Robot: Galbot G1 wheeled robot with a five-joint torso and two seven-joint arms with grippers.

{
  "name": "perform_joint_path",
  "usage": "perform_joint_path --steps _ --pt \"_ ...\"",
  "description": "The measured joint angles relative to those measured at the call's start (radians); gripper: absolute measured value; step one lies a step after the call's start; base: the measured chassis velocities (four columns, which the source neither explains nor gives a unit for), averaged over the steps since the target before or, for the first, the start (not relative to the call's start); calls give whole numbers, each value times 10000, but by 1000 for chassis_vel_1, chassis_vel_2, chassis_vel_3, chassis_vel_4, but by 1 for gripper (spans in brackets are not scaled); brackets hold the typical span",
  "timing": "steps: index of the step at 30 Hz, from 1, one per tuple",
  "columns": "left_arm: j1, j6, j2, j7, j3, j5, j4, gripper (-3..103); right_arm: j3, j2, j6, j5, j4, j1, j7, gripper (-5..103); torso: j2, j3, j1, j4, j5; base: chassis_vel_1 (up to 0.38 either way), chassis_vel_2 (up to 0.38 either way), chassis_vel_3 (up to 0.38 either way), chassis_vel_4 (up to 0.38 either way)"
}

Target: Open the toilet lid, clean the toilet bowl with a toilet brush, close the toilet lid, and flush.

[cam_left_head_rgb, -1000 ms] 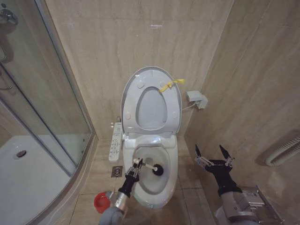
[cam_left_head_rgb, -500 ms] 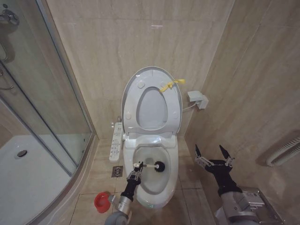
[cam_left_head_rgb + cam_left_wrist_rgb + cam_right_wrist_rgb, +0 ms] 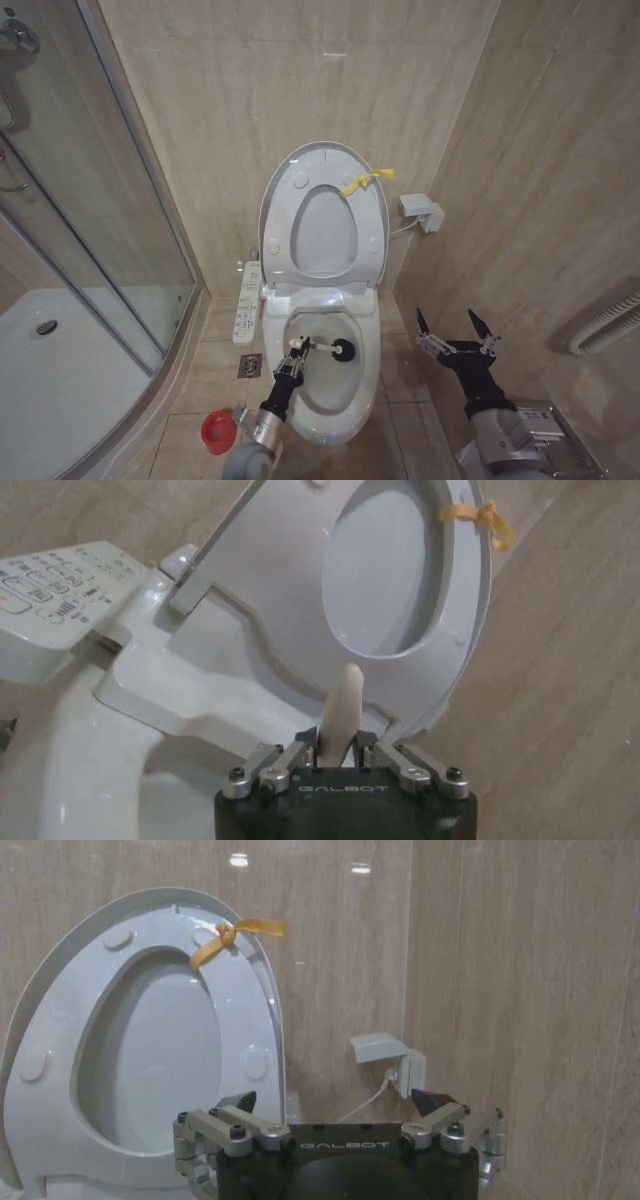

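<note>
Head view shows the scrubbing step in hand: the toilet lid stands raised against the tiled wall, a yellow strap knotted at its rim, and the left tool sits above the near left part of the toilet bowl, pinching the thin white stick of the toilet brush. The stick runs across toward the bowl's right side, with the dark round head low against the inner wall there. From the left wrist view, the fingers are pressed together on the pale handle, which pokes up between them toward the lid.

The right tool hangs to the right of the bowl, near the side wall, its fingers spread and holding nothing.

The bowl is glossy white ceramic, a long oval; the lid is smooth white plastic with small pads on its underside. A red round holder stands on the floor left of the bowl's front, just beside the shower tray's curved edge.

My judgement: scrubbing is under way, with closing and flushing not yet done. The next stroke calls for sweeping the head round the slick curved wall without the thin handle twisting in the grip.
</note>
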Motion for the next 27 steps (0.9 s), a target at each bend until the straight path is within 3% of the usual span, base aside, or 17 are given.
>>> perform_joint_path --steps 8,14,19,27 --pt "-901 -135 -210 87 44 480 1314 22 0 1 0 0 0 0 0 100 0 0 0 0 3 0 0 0 0" --pt "-1535 -283 -302 -374 91 1502 1629 20 0 0 0 0 0 0 0 100 0 -1 0 -3 2 0 0 0 0" --pt "-1747 -192 -221 -354 286 1313 1193 20 0 0 0 0 0 0 0 100 0 -1 0 -4 2 0 0 0 0" --pt "-1969 -323 -302 60 345 1406 1493 21 0 0 0 0 0 0 0 100 0 0 0 0 2 0 0 0 0"
